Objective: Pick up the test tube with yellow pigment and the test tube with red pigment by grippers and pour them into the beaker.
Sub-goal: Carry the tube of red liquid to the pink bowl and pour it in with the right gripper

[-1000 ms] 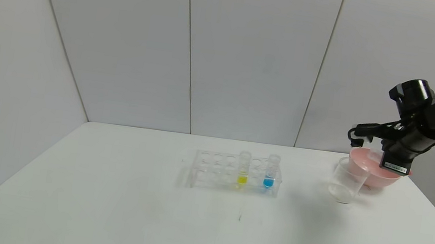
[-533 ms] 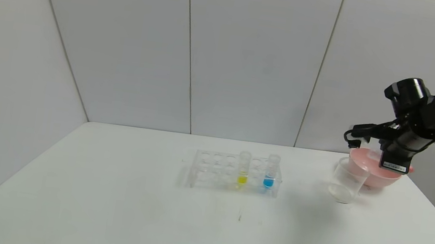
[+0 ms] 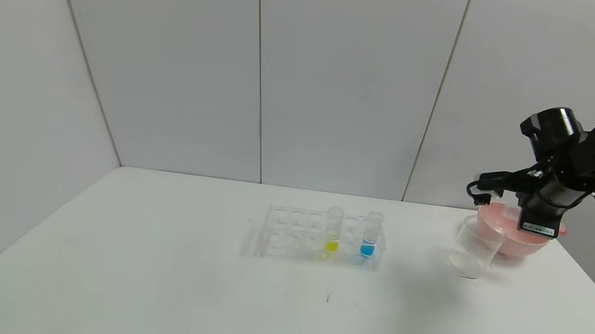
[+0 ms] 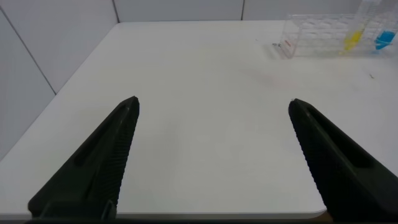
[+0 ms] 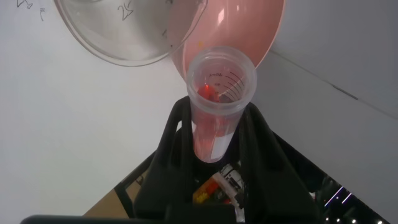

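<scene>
Red-pigment test tube (image 5: pixel 219 93), printed graduation marks visible, sits clamped in the right gripper's (image 5: pixel 214 134) fingers above the beaker (image 3: pixel 473 247).

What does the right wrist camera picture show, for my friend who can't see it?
The right tool is shut on the test tube with red pigment, seen from its open mouth. Beyond the tube sit the pink bowl and the clear beaker on the white table.

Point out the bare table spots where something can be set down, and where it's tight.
Free: the wide front strip of the table before the tube rack, plus its left side. The gap between rack and beaker is passable. Crowded: the far right corner, with beaker, pink bowl and right claw holding the red tube.
</scene>
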Tool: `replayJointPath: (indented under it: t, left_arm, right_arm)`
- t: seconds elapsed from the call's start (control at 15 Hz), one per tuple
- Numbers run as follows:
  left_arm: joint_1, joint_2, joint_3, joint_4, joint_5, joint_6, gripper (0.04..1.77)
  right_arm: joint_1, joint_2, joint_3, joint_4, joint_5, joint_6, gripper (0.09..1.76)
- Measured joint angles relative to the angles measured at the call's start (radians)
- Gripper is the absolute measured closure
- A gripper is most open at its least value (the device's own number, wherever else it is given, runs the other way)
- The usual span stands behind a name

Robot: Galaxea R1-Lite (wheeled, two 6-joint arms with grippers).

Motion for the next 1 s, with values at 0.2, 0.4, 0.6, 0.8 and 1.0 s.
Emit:
replayJointPath:
  t: [0.2,0.4,0.6,0.8,1.0]
  left_arm:
    - [0.000,0.000,0.000,0.000,0.000,0.000,0.09]
    - [0.000,0.000,0.000,0.000,0.000,0.000,0.09]
    - [0.000,0.000,0.000,0.000,0.000,0.000,0.09]
    - [0.000,0.000,0.000,0.000,0.000,0.000,0.09]
    - [0.000,0.000,0.000,0.000,0.000,0.000,0.09]
  right_arm:
    - [0.002,0.000,0.000,-0.006,-0.044,-0.021,1.35]
    - [0.013,0.003,0.000,-0.016,-0.085,-0.033,1.35]
    - [0.025,0.010,0.000,-0.029,-0.104,-0.033,1.35]
    - [0.038,0.022,0.000,-0.054,-0.178,-0.037,1.35]
    - [0.045,0.030,0.000,-0.057,-0.184,-0.056,1.35]
